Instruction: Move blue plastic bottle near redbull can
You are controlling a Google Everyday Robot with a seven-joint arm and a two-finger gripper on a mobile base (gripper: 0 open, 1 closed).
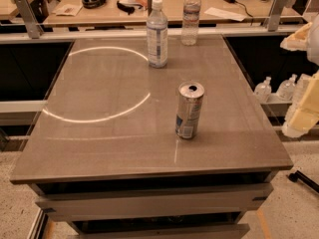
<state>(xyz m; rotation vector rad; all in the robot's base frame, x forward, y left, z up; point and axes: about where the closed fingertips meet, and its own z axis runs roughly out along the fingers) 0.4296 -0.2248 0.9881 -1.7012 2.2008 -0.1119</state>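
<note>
Found the gripper [303, 108] at the 3 o'clock edge of the view, pale and partly cut off, beyond the right side of the table [99, 148] and well apart from everything standing on it. Found it wide open. Saw the redbull can [189, 109] upright just right of the tabletop's middle, pull-tab end up. Saw the blue plastic bottle [157, 33] upright at 11 o'clock from the can, well apart from it, white cap on. Noted a second clear bottle [191, 16] at 1 o'clock from the first, near the table's far edge.
</note>
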